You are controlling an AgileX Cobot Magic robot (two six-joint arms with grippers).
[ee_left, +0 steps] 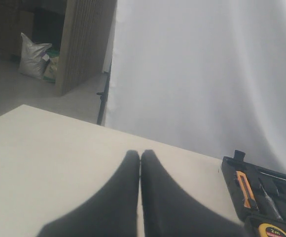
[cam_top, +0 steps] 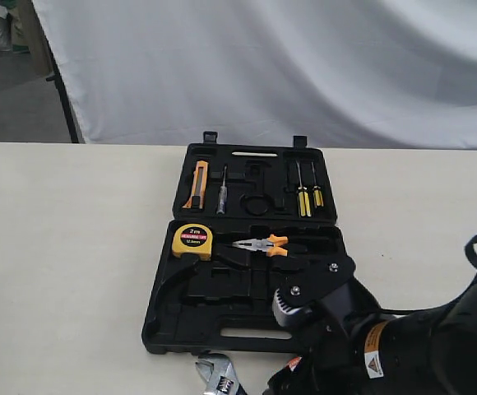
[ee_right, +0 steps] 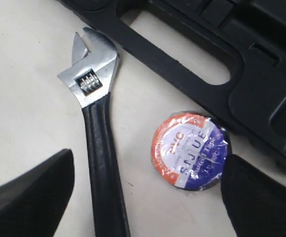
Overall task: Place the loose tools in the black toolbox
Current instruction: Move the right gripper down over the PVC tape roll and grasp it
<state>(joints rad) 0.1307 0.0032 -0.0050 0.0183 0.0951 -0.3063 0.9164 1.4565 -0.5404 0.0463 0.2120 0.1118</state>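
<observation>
- The table (cam_top: 66,271) is pale and takes up most of the exterior view.
- The black toolbox (cam_top: 160,317) lies open on it, both halves flat. Only the exterior view shows its contents clearly: a yellow tape measure (cam_top: 192,240) and orange-handled pliers (cam_top: 259,244) in the near half, and screwdrivers (cam_top: 308,197) in the far half.
- The right arm (cam_top: 345,329) covers the case's near right corner in the exterior view. The right wrist view shows the right gripper (ee_right: 148,155) with its jaws spread wide, holding nothing.
- The left gripper (ee_left: 140,158) shows only in its own wrist view. Its fingers (ee_left: 118,197) are pressed together with nothing between them, over bare table, with the toolbox (ee_left: 281,197) off to one side.
- The silver adjustable wrench (ee_right: 96,98) lies on the table just outside the toolbox's (ee_right: 261,74) handle-cutout edge. Its head points toward the case and its handle lies between the open jaws. The exterior view catches only its head (cam_top: 218,374).
- The small tape roll (ee_right: 191,150) lies flat beside the wrench handle, apart from it and close to the other finger. Only the right wrist view shows it clearly.
</observation>
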